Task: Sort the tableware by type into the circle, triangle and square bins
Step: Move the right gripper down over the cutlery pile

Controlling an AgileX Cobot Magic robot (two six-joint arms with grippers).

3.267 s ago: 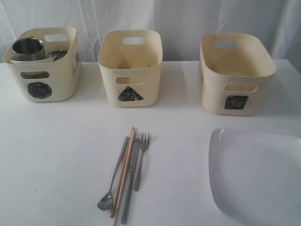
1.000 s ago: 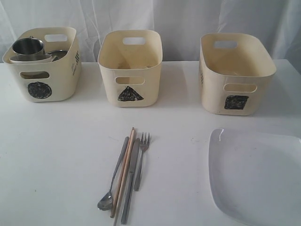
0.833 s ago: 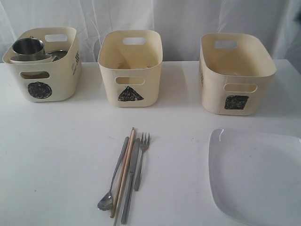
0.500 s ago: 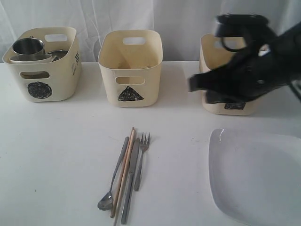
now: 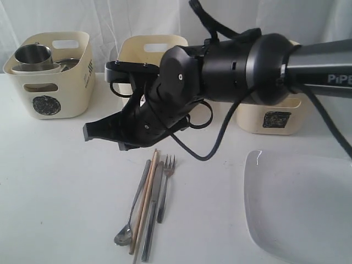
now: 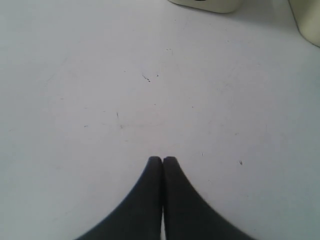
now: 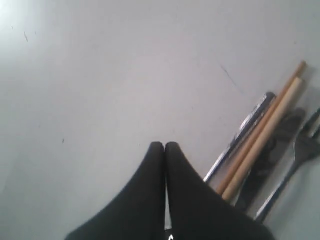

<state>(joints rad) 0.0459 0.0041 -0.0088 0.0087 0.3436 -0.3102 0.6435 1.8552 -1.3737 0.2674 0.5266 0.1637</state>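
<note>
A steel spoon (image 5: 132, 206), wooden chopsticks (image 5: 146, 192), a knife (image 5: 153, 212) and a fork (image 5: 165, 184) lie side by side at the table's front middle. My right gripper (image 5: 89, 133) has reached across and hovers shut and empty just left of their far ends. The right wrist view shows it (image 7: 164, 145) beside the chopsticks (image 7: 270, 122) and spoon handle (image 7: 245, 132). The circle bin (image 5: 60, 93) holds a steel mug (image 5: 33, 55) and bowls. The right arm hides most of the triangle bin (image 5: 148, 47) and square bin (image 5: 272, 118). The white plate (image 5: 300, 203) lies front right. My left gripper (image 6: 162, 159) is shut over bare table.
The thick black right arm (image 5: 236, 69) spans the middle of the table from the right edge. Two cream bin corners (image 6: 210, 5) (image 6: 307, 20) edge the left wrist view. White curtain hangs behind the bins.
The right arm swung in from the right, across the square and triangle bins, and its shut gripper now sits by the cutlery's far ends. Tableware has not moved.
</note>
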